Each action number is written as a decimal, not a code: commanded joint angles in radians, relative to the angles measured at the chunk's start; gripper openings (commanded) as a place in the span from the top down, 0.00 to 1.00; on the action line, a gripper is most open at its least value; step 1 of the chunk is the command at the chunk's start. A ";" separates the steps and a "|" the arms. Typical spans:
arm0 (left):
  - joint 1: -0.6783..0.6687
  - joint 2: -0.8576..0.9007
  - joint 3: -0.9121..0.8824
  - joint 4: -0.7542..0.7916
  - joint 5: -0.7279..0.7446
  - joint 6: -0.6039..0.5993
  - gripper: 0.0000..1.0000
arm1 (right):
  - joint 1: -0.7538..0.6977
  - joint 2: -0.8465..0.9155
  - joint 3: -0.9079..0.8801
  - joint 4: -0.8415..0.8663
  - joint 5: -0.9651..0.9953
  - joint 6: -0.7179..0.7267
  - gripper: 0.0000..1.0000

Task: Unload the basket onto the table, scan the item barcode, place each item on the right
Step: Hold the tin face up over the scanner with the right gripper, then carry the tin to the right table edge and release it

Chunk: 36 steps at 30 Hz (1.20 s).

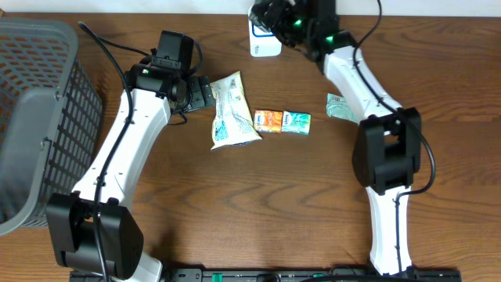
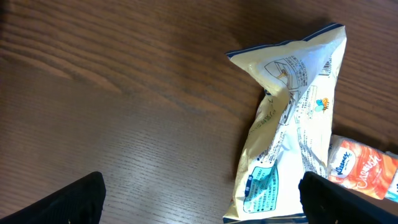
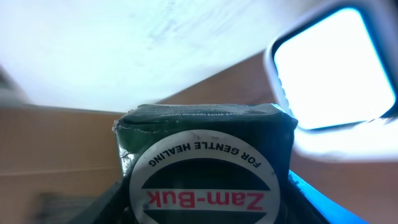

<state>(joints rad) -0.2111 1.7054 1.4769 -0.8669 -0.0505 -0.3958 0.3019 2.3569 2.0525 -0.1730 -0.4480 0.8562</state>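
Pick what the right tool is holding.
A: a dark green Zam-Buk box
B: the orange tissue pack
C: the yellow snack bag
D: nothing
A: the right wrist view shows the Zam-Buk box gripped by the right tool, while the yellow snack bag and orange tissue pack lie on the table.

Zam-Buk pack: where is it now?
Zam-Buk pack sits in the right gripper, top centre of the overhead view, right beside the white scanner.

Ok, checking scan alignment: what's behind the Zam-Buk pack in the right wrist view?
Behind the Zam-Buk pack, up and right, the white scanner shows its bright window; wooden table lies left. The pack's far face is covered.
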 commanded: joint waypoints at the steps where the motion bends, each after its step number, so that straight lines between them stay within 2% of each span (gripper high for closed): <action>1: 0.003 0.000 -0.001 -0.003 -0.002 -0.002 0.02 | 0.058 -0.031 0.015 -0.005 0.346 -0.448 0.48; 6: 0.003 0.000 -0.001 -0.003 -0.002 -0.002 0.02 | 0.114 -0.019 0.015 0.054 0.653 -0.653 0.47; 10: 0.003 0.000 -0.001 -0.003 -0.002 -0.002 0.02 | 0.126 0.021 0.014 0.131 0.691 -0.750 0.46; 17: 0.003 0.000 -0.001 -0.003 -0.002 -0.002 0.02 | 0.118 0.120 0.015 0.298 0.692 -0.750 0.49; 21: 0.003 0.000 -0.001 -0.003 -0.002 -0.002 0.02 | 0.117 0.164 0.015 0.364 0.692 -0.750 0.45; 31: 0.003 0.000 -0.001 -0.003 -0.002 -0.002 0.02 | 0.119 0.145 0.015 0.391 0.711 -0.727 0.50; 36: 0.003 0.000 -0.001 -0.003 -0.002 -0.002 0.02 | 0.079 0.069 0.015 0.316 0.712 -0.718 0.50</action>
<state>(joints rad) -0.2111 1.7054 1.4769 -0.8669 -0.0505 -0.3962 0.4141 2.5244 2.0537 0.1722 0.2436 0.1249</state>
